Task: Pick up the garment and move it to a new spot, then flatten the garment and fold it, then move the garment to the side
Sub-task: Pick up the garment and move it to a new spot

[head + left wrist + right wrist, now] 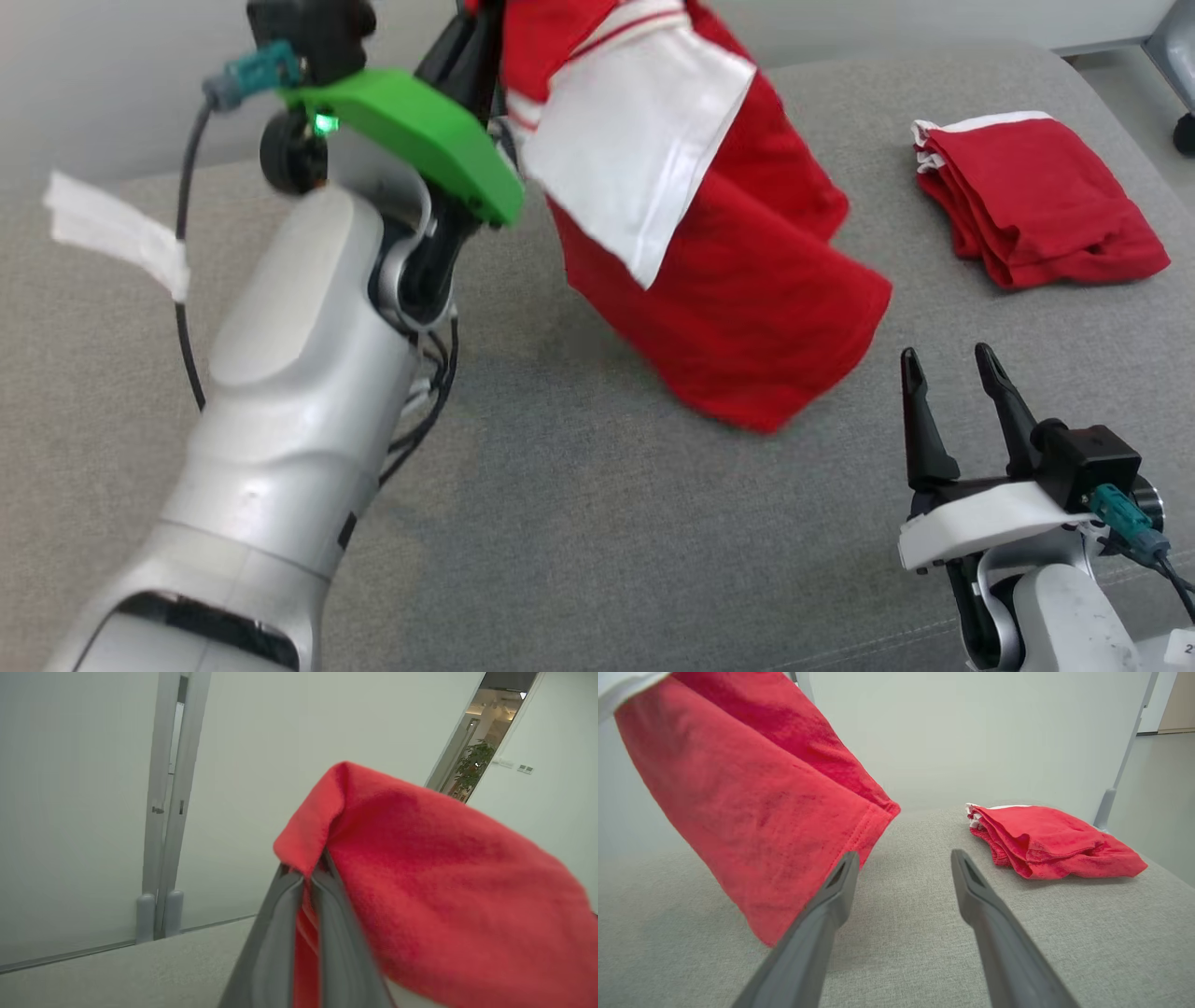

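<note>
Silver left forearm [299, 373] reaches steeply upward, its left hand [306, 875] pressed together on the top edge of the red-and-white cloth garment [719, 280], which hangs long-axis downward, low corner slanting right over the grey fabric cushion [560, 523], while the right hand [954, 369] waits low, fingers spread.

Left arm [280, 392] high with jaws tight together; right arm [1064, 611] low, jaws wide apart

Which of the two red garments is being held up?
The red garment with the white panel: it hangs from the shut left claw. The other red garment lies folded on the grey surface, untouched.
</note>
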Tool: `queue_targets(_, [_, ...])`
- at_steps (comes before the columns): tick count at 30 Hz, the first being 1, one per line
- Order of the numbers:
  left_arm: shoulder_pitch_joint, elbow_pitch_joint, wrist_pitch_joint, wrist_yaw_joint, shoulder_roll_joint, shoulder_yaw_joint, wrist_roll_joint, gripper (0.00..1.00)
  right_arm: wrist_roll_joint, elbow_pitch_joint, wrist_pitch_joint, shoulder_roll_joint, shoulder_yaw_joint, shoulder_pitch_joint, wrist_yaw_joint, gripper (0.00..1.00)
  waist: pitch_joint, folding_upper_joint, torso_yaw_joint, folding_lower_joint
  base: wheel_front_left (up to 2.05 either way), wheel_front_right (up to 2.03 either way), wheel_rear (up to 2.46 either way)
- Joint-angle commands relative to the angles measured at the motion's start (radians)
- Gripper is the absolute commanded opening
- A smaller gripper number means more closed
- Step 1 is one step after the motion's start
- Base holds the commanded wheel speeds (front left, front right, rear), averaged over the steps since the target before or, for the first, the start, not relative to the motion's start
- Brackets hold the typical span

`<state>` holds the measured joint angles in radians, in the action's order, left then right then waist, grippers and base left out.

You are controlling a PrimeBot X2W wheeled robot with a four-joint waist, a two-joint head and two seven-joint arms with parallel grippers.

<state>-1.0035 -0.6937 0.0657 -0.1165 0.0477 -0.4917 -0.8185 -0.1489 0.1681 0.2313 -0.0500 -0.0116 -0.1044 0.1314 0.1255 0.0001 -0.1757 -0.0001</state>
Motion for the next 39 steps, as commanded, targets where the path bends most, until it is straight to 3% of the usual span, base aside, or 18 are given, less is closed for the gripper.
queue_targets(1, [0.063,-0.034,0.028,0.013,0.007,-0.008,-0.013,0.0,-0.007,0.003,0.01,-0.001,0.005,-0.017,-0.002,1.0,0.041,-0.0001,-0.013,0.0001,0.0,0.0,0.0])
queue_targets(7, [0.209,-0.199,0.148,0.075,0.006,-0.02,-0.028,0.0,-0.013,0.013,0.017,-0.002,0.023,-0.05,-0.002,1.0,0.092,-0.0001,-0.013,0.0001,0.0,0.0,0.0])
queue_targets(13, [0.244,-0.306,0.191,0.098,0.005,-0.01,-0.043,0.0,-0.002,0.024,0.022,-0.002,0.029,-0.07,-0.002,1.0,0.112,-0.0001,-0.003,0.0001,0.0,0.0,0.0])
queue_targets(14, [0.242,-0.315,0.192,0.099,0.005,-0.011,-0.04,0.05,-0.001,0.025,0.023,-0.001,0.031,-0.07,-0.002,1.0,0.112,-0.0001,0.0,0.0001,0.0,0.0,0.0])
queue_targets(15, [0.237,-0.327,0.193,0.1,0.005,-0.011,-0.037,0.19,0.001,0.027,0.024,-0.001,0.034,-0.071,-0.002,1.0,0.112,-0.0001,0.003,0.0001,0.0,0.0,0.0])
queue_targets(16, [0.232,-0.335,0.196,0.099,0.005,-0.01,-0.036,0.48,0.002,0.029,0.024,-0.002,0.033,-0.072,-0.002,1.0,0.111,-0.0001,0.006,0.0001,0.0,0.0,0.0])
queue_targets(17, [0.226,-0.344,0.197,0.095,0.006,-0.008,-0.036,1.0,0.003,0.031,0.025,-0.002,0.034,-0.073,-0.002,1.0,0.109,-0.0001,0.01,0.0001,0.0,0.0,0.0])
queue_targets(26, [0.223,-0.258,0.2,0.084,0.015,0.029,0.067,1.0,0.017,0.043,0.028,-0.002,0.015,-0.067,-0.002,1.0,0.052,-0.0001,0.075,0.0001,0.0,0.0,0.0])
queue_targets(33, [0.329,-0.144,0.2,0.07,0.01,0.065,0.155,1.0,0.038,0.068,0.023,-0.002,-0.029,-0.046,-0.002,1.0,-0.034,-0.0001,0.145,0.0001,0.0,0.0,0.0])
queue_targets(39, [0.467,-0.039,0.199,0.085,0.008,0.097,0.221,1.0,0.05,0.082,0.011,-0.001,-0.04,-0.018,-0.002,1.0,-0.09,-0.0001,0.189,0.0001,0.0,0.0,0.0])
